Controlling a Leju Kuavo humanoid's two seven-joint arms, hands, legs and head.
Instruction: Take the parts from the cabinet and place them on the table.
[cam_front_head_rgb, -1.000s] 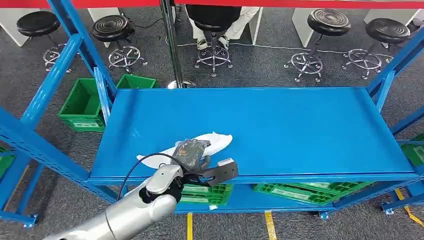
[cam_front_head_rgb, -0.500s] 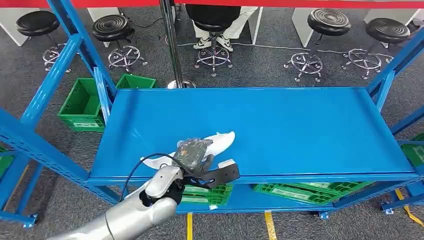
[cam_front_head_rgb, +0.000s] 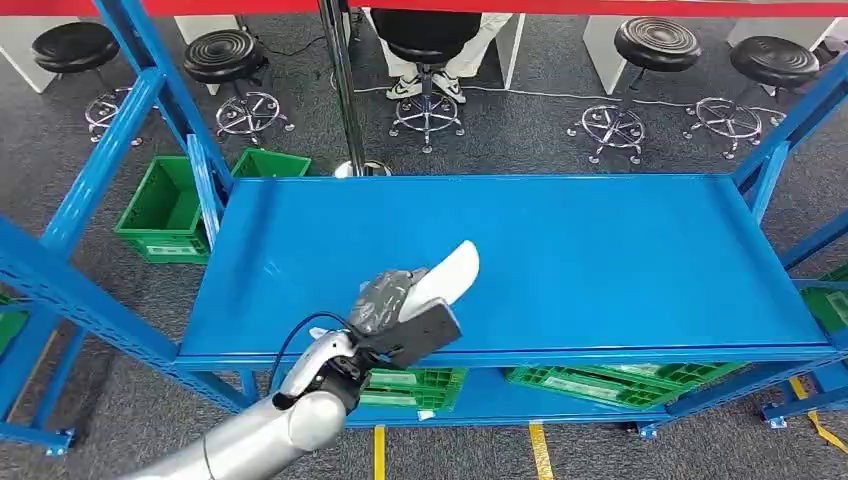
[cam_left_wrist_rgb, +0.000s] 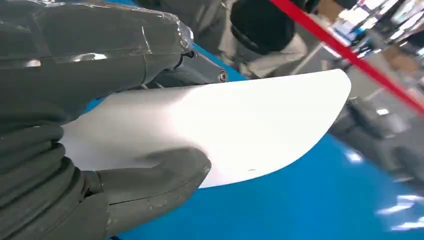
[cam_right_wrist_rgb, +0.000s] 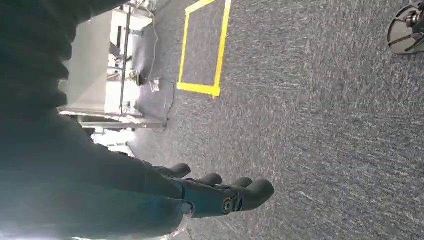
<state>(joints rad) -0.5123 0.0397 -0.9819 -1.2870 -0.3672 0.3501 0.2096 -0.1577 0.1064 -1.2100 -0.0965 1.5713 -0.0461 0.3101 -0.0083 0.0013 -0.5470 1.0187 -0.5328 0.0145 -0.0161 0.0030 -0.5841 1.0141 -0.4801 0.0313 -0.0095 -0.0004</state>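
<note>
- While the white part (cam_front_head_rgb: 443, 276) is gripped by the left hand (cam_front_head_rgb: 388, 300), thumb (cam_left_wrist_rgb: 150, 185) under and fingers over it, it is held tilted up just above the front of the blue shelf (cam_front_head_rgb: 600, 260).
- A firm hold is needed, since the part looks smooth and thin and could slip.
- It is best lifted clear of the shelf edge before being drawn back, so its far tip is not caught.
- The right hand (cam_right_wrist_rgb: 220, 192) is hung over the carpet (cam_right_wrist_rgb: 325, 125), slack and empty, fingers loosely apart.
</note>
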